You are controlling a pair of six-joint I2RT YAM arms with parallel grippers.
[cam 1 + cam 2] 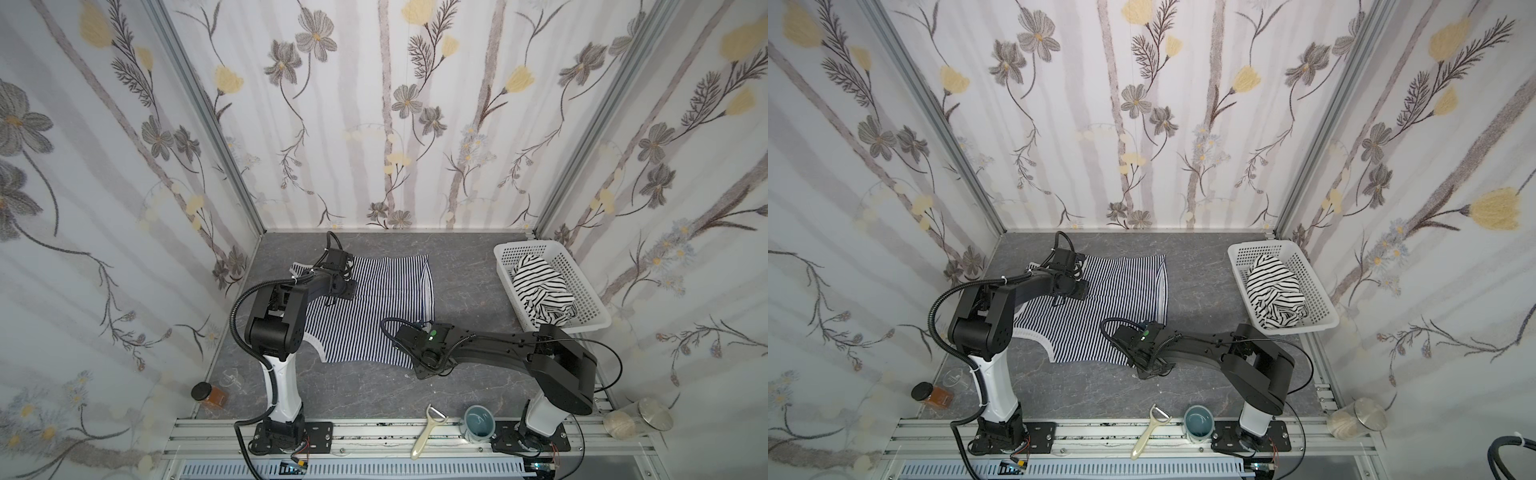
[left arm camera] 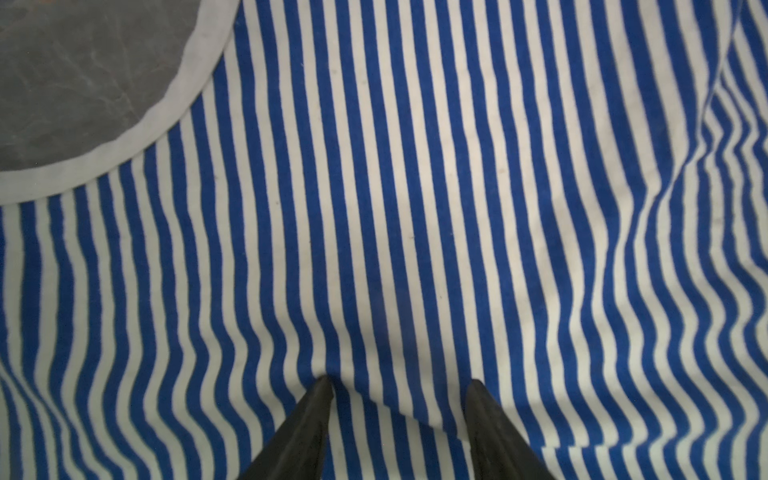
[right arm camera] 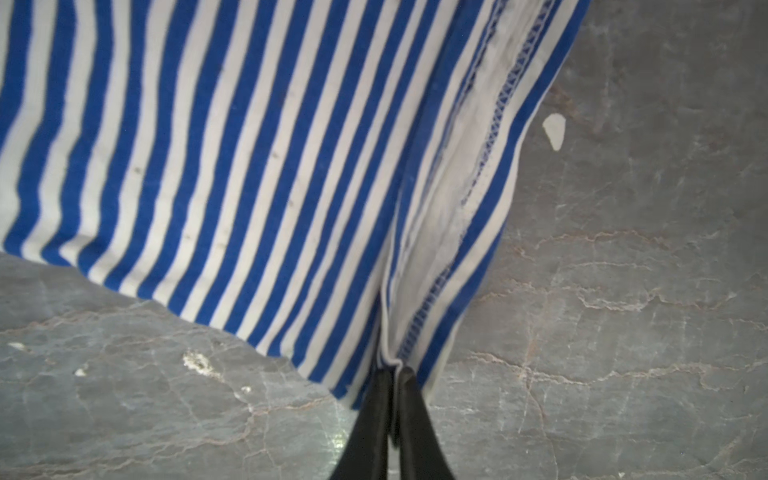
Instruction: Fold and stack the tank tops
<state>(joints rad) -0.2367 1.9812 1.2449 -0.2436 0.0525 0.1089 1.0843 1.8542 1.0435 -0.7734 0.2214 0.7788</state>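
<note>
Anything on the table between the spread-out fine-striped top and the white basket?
Nothing. In both top views only bare grey table shows between the fine-striped top and the basket.

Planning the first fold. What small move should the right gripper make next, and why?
Probably lift that corner and carry it across: the right gripper pinches the hem corner of the navy tank top, while the open left gripper rests on its middle.

The left arm [image 1: 274,320] and right arm [image 1: 498,345] match — matte black links, white lower segments [image 1: 284,386], ribbed black conduit [image 1: 233,320], black base plates [image 1: 320,432]. Green light [image 1: 432,333] on right wrist. Left tool [image 2: 400,380], right tool [image 3: 395,370]: tapered black fingers [image 2: 299,432].
</note>
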